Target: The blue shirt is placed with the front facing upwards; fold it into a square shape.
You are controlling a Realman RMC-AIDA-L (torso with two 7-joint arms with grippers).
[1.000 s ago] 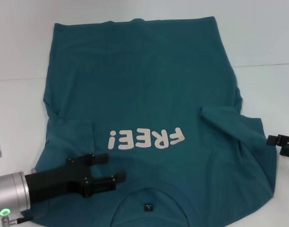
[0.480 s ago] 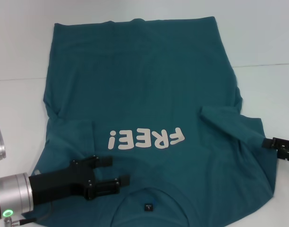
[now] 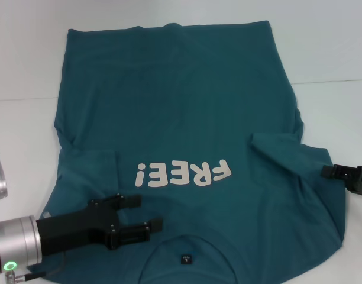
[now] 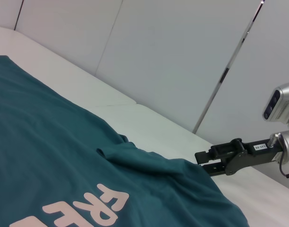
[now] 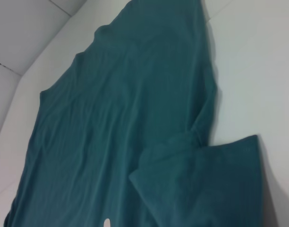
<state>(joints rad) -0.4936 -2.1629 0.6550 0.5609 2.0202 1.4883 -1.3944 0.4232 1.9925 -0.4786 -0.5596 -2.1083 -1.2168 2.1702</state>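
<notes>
Shirt [image 3: 181,148] is being displayed flat across the table [image 3: 27,65], collar at the near edge. Left gripper [image 3: 146,214], fingers parted, is being held over the near-left shoulder; right gripper [image 3: 330,172], parted, is being held at the right sleeve.

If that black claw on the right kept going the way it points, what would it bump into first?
Probably the shirt: the right gripper points inward at the sleeve edge right before it. How high it hovers is unclear.

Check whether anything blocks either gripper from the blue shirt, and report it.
Nothing visible does. The left gripper hovers over the blue shirt beside the collar, fingers open. The right gripper is at the shirt's right sleeve edge, with only the shirt and bare white table around.
</notes>
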